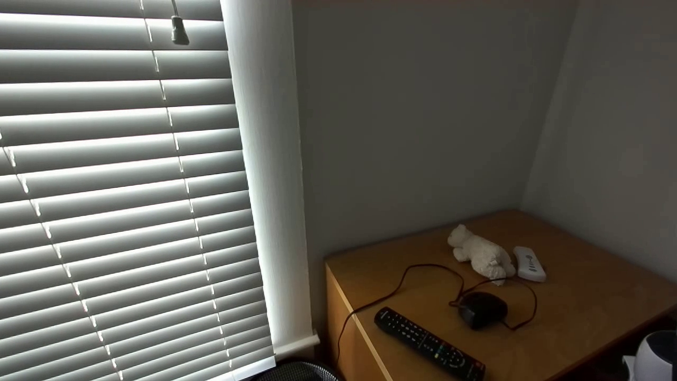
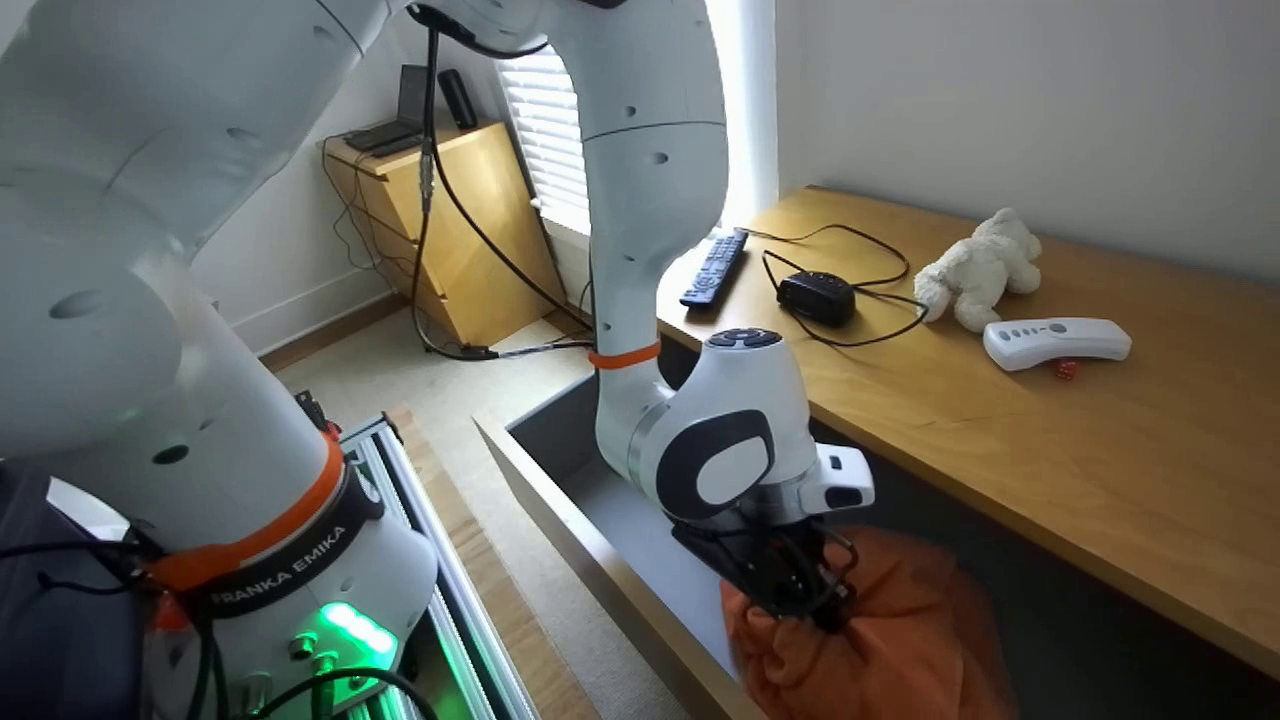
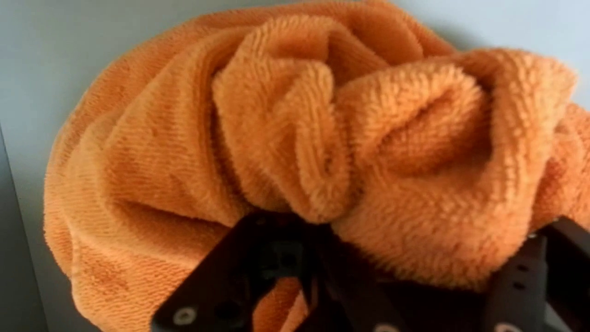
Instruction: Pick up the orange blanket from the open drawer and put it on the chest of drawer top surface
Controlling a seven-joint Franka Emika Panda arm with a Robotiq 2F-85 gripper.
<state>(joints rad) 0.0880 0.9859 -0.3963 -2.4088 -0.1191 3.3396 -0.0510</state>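
Observation:
The orange blanket lies bunched in the open drawer. It fills most of the wrist view in thick folds, with the pale drawer floor around it. My gripper points down into the blanket. In the wrist view my gripper's dark finger links stand apart at the bottom, with a bulge of blanket between them. The fingertips are hidden by the folds, so their gap does not show. The wooden chest top is beside and above the drawer; it also shows in an exterior view, where blanket and gripper are out of view.
On the top are a black remote, a black corded device, a white plush toy, a white controller and a small red cube. The chest's front edge overhangs the drawer's back, close to my wrist.

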